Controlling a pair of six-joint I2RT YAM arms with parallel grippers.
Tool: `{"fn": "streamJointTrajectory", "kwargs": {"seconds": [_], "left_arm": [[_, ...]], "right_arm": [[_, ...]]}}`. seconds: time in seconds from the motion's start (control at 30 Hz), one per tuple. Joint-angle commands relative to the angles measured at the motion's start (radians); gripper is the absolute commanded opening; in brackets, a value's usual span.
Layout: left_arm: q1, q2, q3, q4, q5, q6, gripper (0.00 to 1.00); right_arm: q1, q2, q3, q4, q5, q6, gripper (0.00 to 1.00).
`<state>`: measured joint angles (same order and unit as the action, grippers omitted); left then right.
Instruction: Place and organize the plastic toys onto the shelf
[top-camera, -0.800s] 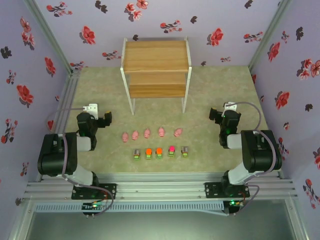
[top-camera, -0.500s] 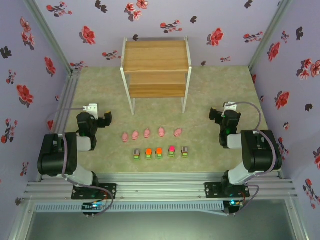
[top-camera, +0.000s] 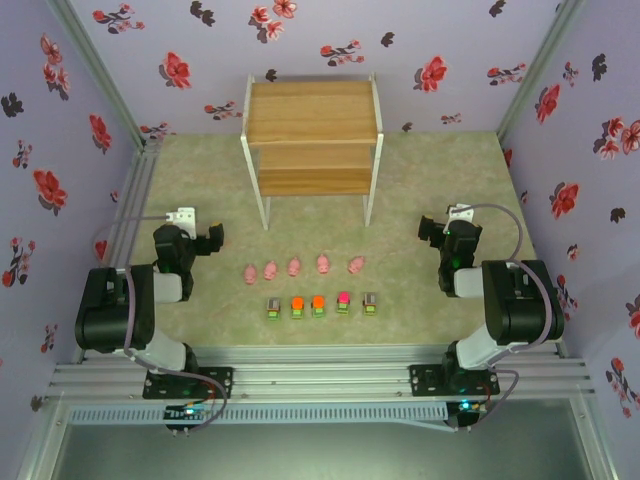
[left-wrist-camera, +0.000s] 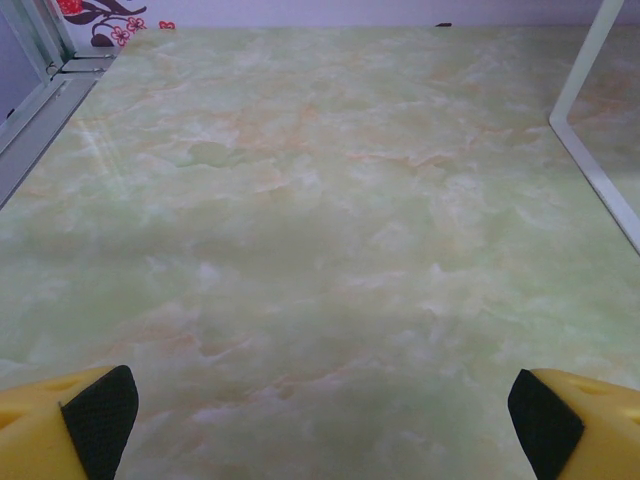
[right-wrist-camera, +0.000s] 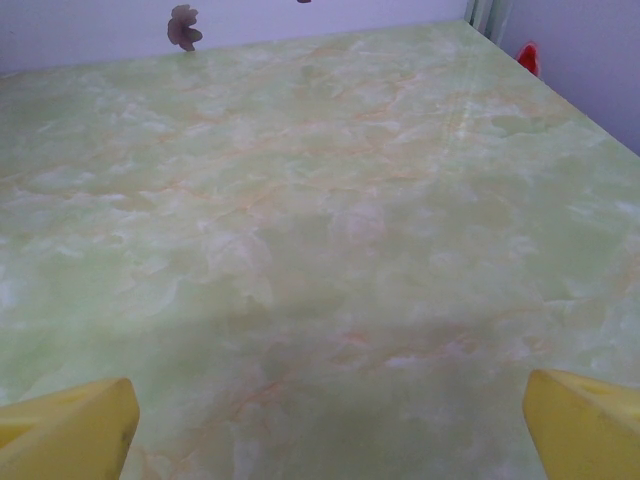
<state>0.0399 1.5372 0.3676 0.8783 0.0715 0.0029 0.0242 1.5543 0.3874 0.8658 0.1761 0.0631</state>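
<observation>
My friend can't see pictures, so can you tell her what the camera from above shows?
Five pink pig toys and five small blocks sit in two rows on a green table, before an empty two-tier wooden shelf. The left gripper and right gripper flank them, open.

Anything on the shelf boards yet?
Nothing shows on the shelf: top board bare, lower board bare in front. Its rear lies hidden beneath the top board.

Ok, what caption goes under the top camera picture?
Two rows of plastic toys lie before the shelf, left end effector and right end effector open.
</observation>
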Motion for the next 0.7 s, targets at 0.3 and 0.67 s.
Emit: {"fn": "streamJointTrajectory", "kwargs": {"seconds": [0.3,0.67], "left_arm": [[0.011,0.002,0.0,0.05,-0.012,-0.011,1.0],[0.01,-0.003,-0.062,0.185,-0.052,-0.028,1.0]], "right_arm": [[-0.004,0.007,0.005,0.016,-0.007,0.017,0.99],[-0.004,0.008,0.006,0.015,-0.007,0.017,0.99]]}}
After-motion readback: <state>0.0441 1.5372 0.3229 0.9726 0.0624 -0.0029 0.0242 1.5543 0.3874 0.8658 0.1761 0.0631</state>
